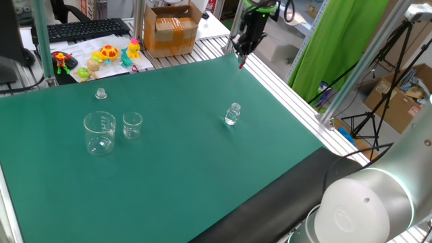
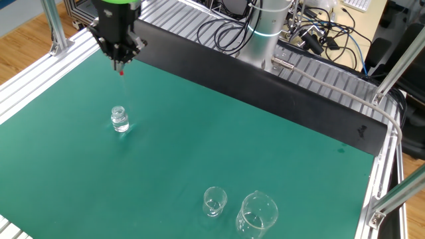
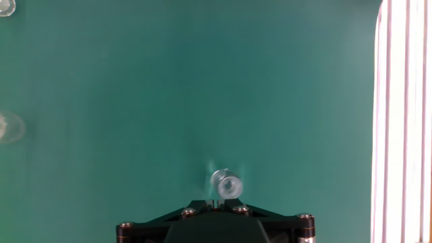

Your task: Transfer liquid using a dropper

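While pointing straight down above the green mat (image 1: 169, 175), the gripper (image 1: 240, 55) pinches the dropper (image 1: 241, 65), hanging high over a small bottle (image 1: 233, 114).

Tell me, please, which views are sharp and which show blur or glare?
Hand view: the bottle is fairly sharp, and the rails at the right are washed out by glare. Both fixed views are sharp and evenly lit; the beakers cast only faint shadows.
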`<state>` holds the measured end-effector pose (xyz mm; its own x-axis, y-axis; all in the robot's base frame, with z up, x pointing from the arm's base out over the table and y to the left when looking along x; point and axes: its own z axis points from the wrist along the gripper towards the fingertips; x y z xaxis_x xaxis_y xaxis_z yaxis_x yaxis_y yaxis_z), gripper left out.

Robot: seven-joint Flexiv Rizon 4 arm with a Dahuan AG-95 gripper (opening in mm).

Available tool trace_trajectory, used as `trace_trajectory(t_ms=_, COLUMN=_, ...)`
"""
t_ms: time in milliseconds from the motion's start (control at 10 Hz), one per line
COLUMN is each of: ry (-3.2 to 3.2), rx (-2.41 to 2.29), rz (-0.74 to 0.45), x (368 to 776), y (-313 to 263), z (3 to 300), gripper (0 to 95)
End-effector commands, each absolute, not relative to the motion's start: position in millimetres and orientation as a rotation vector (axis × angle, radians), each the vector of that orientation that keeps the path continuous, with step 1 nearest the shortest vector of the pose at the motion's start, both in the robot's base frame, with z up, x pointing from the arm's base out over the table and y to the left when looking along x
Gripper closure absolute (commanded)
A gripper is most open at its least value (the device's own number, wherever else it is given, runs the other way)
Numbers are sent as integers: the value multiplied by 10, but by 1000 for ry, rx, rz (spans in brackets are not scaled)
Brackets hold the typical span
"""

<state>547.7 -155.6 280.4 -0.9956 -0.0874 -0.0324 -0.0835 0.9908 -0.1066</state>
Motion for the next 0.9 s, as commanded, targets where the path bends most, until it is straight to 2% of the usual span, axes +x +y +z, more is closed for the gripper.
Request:
trace_trajectory(t_ms=100, ry=3110, rx=-100, rz=-160, x=5515, y=-1440, z=2825, gripper=950)
trace_trajectory(t_ms=500, ry=3138, rx=-18, rz=-131, x=5693, y=-1196, z=2835, gripper=950)
trace_trajectory(t_ms=900, ry=3165, rx=-44, rz=-100, x=5722, y=-1205, z=2850, gripper=950)
